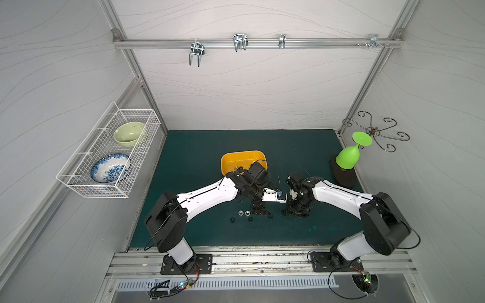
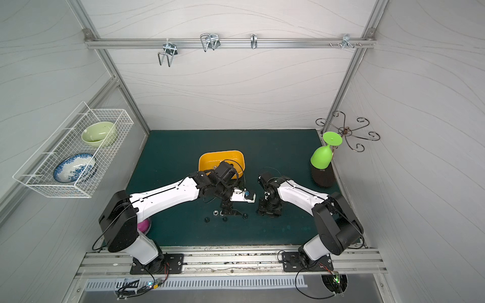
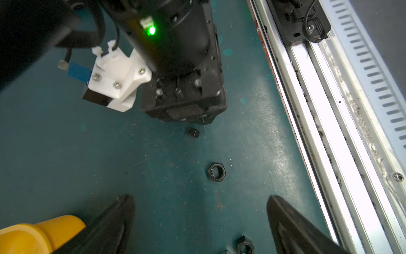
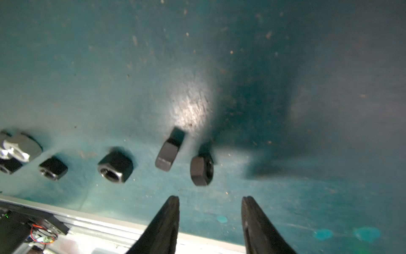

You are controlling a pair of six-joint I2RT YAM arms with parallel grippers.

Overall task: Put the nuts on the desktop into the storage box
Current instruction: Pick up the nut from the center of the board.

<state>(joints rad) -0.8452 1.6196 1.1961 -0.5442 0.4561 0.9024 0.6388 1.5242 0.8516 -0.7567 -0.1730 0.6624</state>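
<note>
The yellow storage box (image 1: 237, 155) stands mid-desktop (image 1: 194, 157), with a silver nut (image 1: 236, 167) inside it. Several nuts lie nearer the front: two silver (image 1: 240, 213) and some black (image 1: 232, 219). My left gripper (image 3: 201, 204) is wide open low over the desktop, a black nut (image 3: 216, 172) ahead of it and another (image 3: 245, 247) between its fingers, untouched. My right gripper (image 4: 209, 200) points down beside it, jaws apart and nothing between them. A black nut on edge (image 4: 201, 170) sits just past its tips, in a row with others (image 4: 115, 166).
A white wire basket (image 1: 78, 181) with two bowls hangs on the left wall. A green goblet (image 1: 347, 157) leans over a dark stand (image 1: 345, 175) at the right. The aluminium rail (image 1: 262, 259) edges the front. The two wrists are close together.
</note>
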